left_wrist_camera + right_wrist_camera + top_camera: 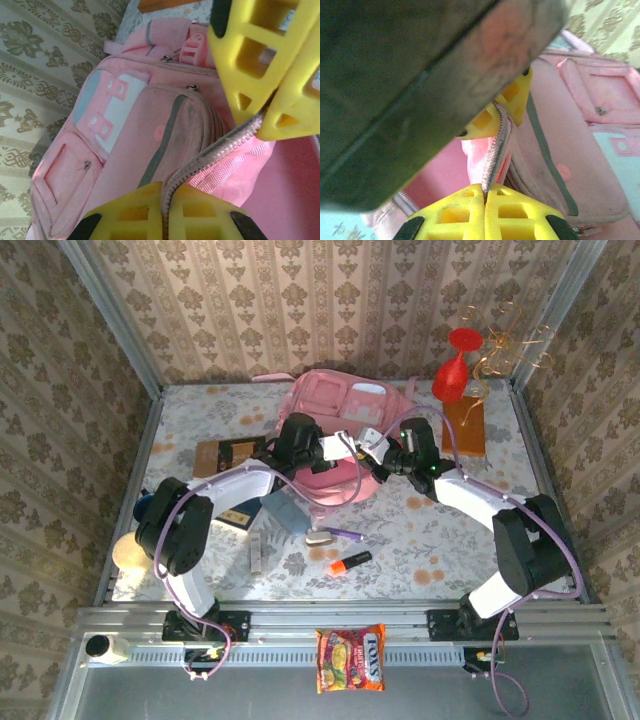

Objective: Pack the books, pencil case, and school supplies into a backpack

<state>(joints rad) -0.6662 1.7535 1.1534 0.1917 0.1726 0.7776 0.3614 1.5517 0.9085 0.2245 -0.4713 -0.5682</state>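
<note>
Left gripper (167, 200), right gripper (485, 195) clenched on backpack (125, 130) zip edge; teeth distinct at wrists, blurred overhead.

Bright even light, soft shadows; wrist cams hazy, blurry close-up.

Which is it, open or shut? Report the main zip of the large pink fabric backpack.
Open: the left gripper and right gripper each pinch the loose zip edge of the backpack, pink lining showing beside it.
</note>
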